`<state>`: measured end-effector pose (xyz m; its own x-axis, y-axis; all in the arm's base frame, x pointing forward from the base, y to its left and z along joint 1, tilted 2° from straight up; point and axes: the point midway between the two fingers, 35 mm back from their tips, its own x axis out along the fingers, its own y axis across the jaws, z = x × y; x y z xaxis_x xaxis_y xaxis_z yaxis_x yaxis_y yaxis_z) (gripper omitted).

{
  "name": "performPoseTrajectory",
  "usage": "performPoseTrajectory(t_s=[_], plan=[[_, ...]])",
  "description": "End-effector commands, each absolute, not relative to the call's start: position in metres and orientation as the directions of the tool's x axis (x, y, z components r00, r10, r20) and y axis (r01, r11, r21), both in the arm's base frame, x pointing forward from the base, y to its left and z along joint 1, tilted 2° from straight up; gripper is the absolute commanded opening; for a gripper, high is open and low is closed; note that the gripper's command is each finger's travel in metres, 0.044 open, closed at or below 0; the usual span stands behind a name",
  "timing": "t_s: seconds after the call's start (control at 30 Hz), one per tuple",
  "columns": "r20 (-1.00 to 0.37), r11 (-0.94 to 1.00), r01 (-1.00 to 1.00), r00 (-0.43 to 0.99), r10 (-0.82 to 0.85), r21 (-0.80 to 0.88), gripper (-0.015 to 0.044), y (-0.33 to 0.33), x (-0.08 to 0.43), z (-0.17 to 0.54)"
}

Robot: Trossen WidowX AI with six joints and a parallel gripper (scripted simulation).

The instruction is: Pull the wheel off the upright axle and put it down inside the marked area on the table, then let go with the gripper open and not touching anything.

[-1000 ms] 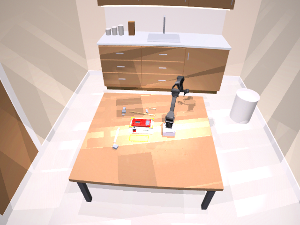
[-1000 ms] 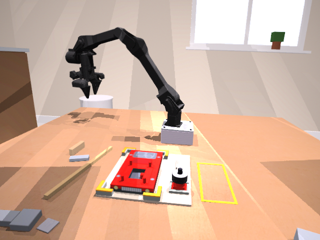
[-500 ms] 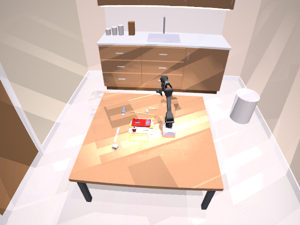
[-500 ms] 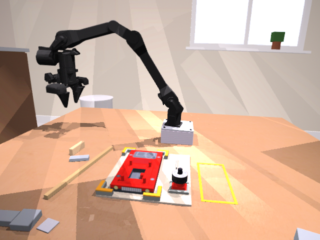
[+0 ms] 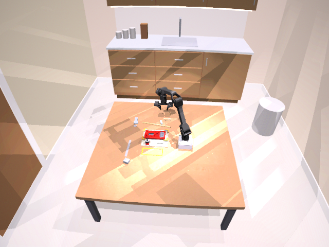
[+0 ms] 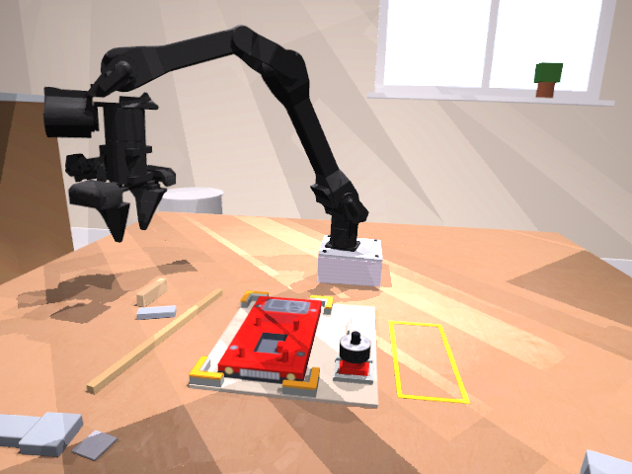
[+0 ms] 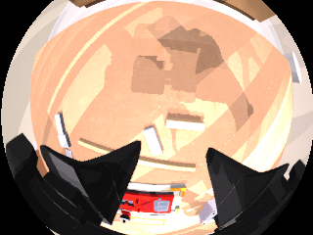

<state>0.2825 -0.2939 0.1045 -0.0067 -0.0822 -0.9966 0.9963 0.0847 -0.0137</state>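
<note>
Fingers (image 6: 145, 201) of the black parallel-jaw gripper (image 6: 131, 214) stood partly apart with nothing between them, pointing down, high above the far part of the large orange-brown wooden table (image 6: 510, 331).

Taking the white base board (image 6: 356, 311) as the landmark: the black jointed arm (image 6: 301, 112) rose from its white block mount (image 6: 350, 265) just behind the board and reached far out to the board's left and rear. A flat red rectangular plate (image 6: 270, 342), held by yellow corner brackets, covered the board's left part. Just right of the board lay the yellow-outlined rectangular marked area (image 6: 426, 361), with nothing in it. A long pale wooden strip (image 6: 153, 342) lay left of the board, near a short wooden block (image 6: 151, 291) and a grey slab (image 6: 155, 312).

On the board's right part sat the small black-and-white ribbed wheel (image 6: 355, 349), on its upright axle above a red stand (image 6: 352, 368), the axle's long axis vertical.

The wheel lay well apart from the gripper, lower and toward the arm's mount side. As I judged it, the coming move called for bringing the gripper over the board, then descending along the axle's line. In the wrist view the red plate (image 7: 147, 202) showed, low between the fingertips.
</note>
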Motion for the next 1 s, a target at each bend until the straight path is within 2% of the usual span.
performPoseTrajectory(t_s=[0.0, 0.53, 0.97], plan=[[-0.997, 0.092, 0.996, 0.017, -0.076, 0.01, 0.03, -0.254, 0.311, 0.107], [-0.999, 0.178, 0.983, 0.034, 0.007, 0.035, 0.03, -0.085, 0.365, 0.101], [-0.999, 0.176, 0.983, 0.035, 0.036, 0.041, 0.03, 0.069, 0.352, 0.098]])
